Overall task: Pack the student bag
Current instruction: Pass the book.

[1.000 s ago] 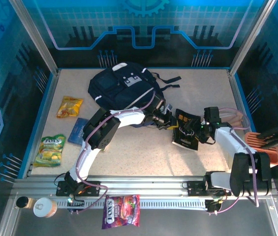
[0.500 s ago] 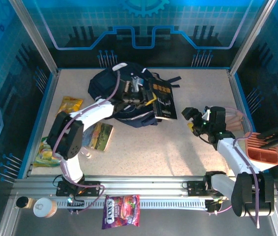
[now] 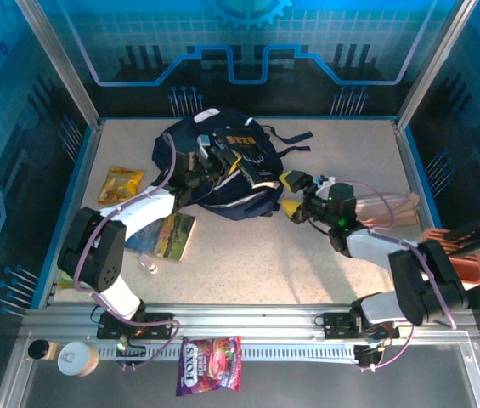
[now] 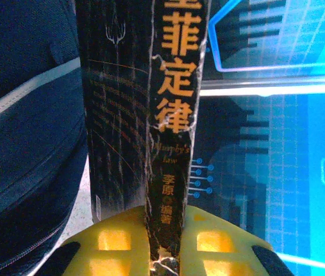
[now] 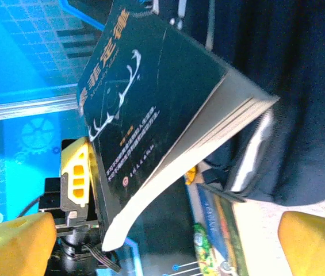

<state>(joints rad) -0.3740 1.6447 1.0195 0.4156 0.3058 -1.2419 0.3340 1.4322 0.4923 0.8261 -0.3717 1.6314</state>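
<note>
Student bag [image 3: 214, 202] lies at the back of the table, left of centre. I can't tell whether its mouth is open or whether anything is inside.

Far left, on the table: yellow snack packet [image 3: 121, 183], print too small to read. Just right of it, nearer me, a book with a landscape cover [image 3: 173, 236], lying flat. Neither is packed.

On the front rail: purple sweets packet [image 3: 210, 365], "FOX'S" legible. Also unpacked.

Over the bag: left gripper [image 3: 218, 161] is clamped tight on the spine end of a black book [image 3: 250, 155], holding it above the fabric, not in the bag. The left wrist view shows orange Chinese characters down the spine, 菲定律 clear and the top character cut off. Below that is faint small type, probably "Murphy's law", then 李原.

Just right of the bag: right gripper [image 3: 293, 194], jaws spread wide, empty, facing the book's page edge.

My read: early going, with one book held above the bag and at least three items left.
</note>
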